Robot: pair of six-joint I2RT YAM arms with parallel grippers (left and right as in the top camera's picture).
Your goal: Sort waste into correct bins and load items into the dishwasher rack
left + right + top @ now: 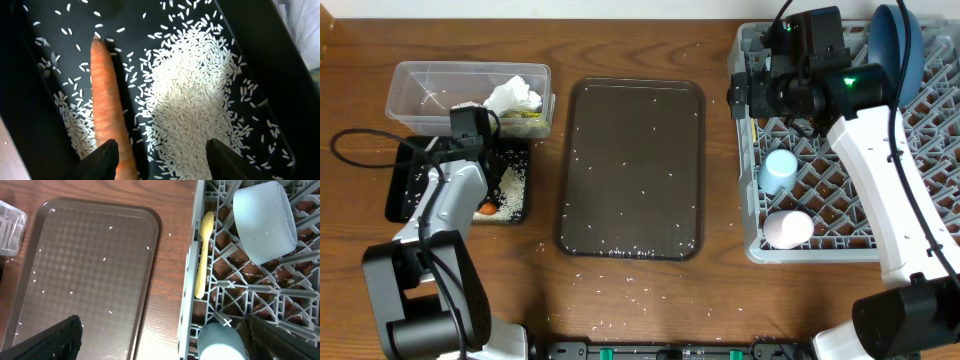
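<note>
The rack (820, 252) holds the dark bowl (900, 45), a light blue bowl (262, 220), the cup (787, 228) and the spoon (204, 255), which lies flat along its wall under my right pincer (162, 335), spread wide and grasping nothing. The serving tray (630, 130) beside it is dotted with stray rice (615, 252); past it sit the tub (420, 90) of napkins (512, 97) and the black tray (400, 190), where my left pincer (162, 150) hangs low, likewise released, with the carrot (105, 100) against one finger (102, 160) and more rice heaped between the two. I judge the risk is there: if I pull away carelessly, that finger could drag the carrot or flick rice over the rim onto the tabletop (620, 300).
</note>
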